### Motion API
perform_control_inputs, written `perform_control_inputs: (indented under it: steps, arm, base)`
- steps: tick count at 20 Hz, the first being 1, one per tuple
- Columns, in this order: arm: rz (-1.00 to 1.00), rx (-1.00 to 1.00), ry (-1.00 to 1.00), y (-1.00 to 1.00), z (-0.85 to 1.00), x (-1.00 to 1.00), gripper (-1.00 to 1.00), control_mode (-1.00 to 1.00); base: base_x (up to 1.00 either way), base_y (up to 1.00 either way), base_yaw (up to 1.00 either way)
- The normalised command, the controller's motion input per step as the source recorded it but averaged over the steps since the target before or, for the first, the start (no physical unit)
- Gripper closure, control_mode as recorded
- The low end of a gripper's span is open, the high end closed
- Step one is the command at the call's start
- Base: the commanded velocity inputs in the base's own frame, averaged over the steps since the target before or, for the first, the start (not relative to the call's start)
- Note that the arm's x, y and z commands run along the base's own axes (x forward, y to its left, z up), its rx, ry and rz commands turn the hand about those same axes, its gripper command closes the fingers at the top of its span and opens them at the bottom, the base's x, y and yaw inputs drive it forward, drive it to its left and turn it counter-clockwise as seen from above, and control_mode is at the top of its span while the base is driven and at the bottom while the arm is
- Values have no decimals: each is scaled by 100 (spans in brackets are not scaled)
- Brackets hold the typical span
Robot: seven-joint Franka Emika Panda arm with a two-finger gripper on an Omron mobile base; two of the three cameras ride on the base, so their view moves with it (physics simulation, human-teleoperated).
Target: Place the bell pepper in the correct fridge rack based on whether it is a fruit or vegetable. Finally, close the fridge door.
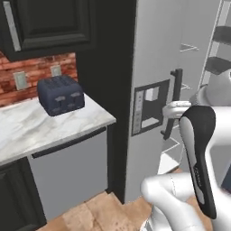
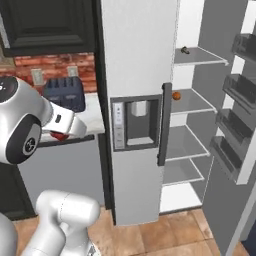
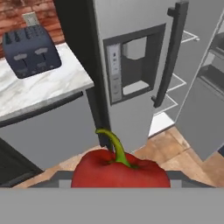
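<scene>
Bell pepper (image 3: 120,171): we are seeing it glossy red with a curved green stem, sitting at the bottom of the hand view, right at the claw (image 3: 120,183), whose dark tips are mostly hidden behind it; we are reading the claw as clamped on the bell pepper. In the right base view a small red patch (image 2: 60,135) is showing under the white forearm, in front of the tabletop (image 2: 92,120) edge, so the pepper is hanging in the air, well apart from the fridge interior. The fridge door (image 2: 231,165) is standing wide open at the right, its dark bins facing inward. The fridge rack (image 2: 197,56), the uppermost pale-grey shelf, is carrying a small dark item (image 2: 184,50) that we cannot identify. One shelf lower, a small round orange fruit (image 2: 176,95) is sitting well back from the front edge. The left door (image 2: 137,100) with its dispenser (image 2: 136,123) and dark bar handle (image 2: 165,125) is staying between the arm and the open compartment. A dark toaster (image 1: 60,94) is resting on the marble tabletop (image 1: 36,126), against the brick wall (image 1: 36,72), to the left of the fridge.
</scene>
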Motion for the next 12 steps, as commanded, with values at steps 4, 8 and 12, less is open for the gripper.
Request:
perform_control_inputs:
  steps: [4, 8, 12]
  arm:
    - [0, 0, 0, 0, 0, 0, 100, 100]
    - [0, 0, 0, 0, 0, 0, 100, 100]
    - [0, 0, 0, 0, 0, 0, 100, 100]
  base:
    - [3, -99, -14]
    - [13, -100, -3]
    - [21, -78, 1]
